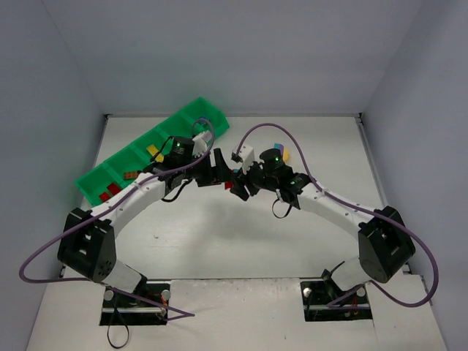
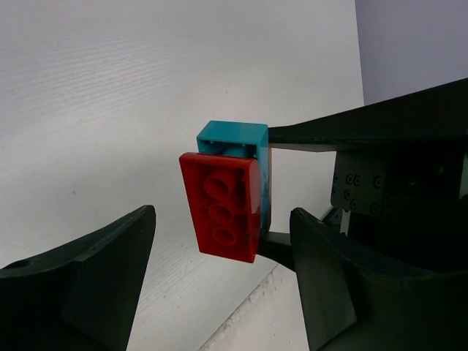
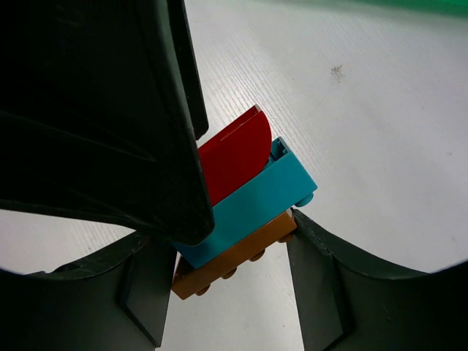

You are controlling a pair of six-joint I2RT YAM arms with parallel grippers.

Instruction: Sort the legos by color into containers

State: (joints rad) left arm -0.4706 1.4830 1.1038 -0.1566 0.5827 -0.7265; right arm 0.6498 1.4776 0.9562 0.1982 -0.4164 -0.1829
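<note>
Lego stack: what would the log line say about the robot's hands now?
right hand: shut on lego stack | left hand: open, around red brick

No readable text, label, brand, number or sign appears in any view.

Two white-and-black robot arms stand at the table: one left arm (image 1: 139,196) and one right arm (image 1: 329,206). There is one long bright green plastic tray (image 1: 201,113). One stack (image 2: 230,194) joins three small studded plastic bricks: one red brick (image 2: 223,208), one teal brick (image 3: 256,205) and one brown-orange brick (image 3: 234,265). Three tray compartments show bricks: red pieces (image 1: 112,191) whose count is unclear, one orange piece (image 1: 129,175) and one yellow piece (image 1: 153,151). One loose cluster (image 1: 278,151) shows three colours.
</note>
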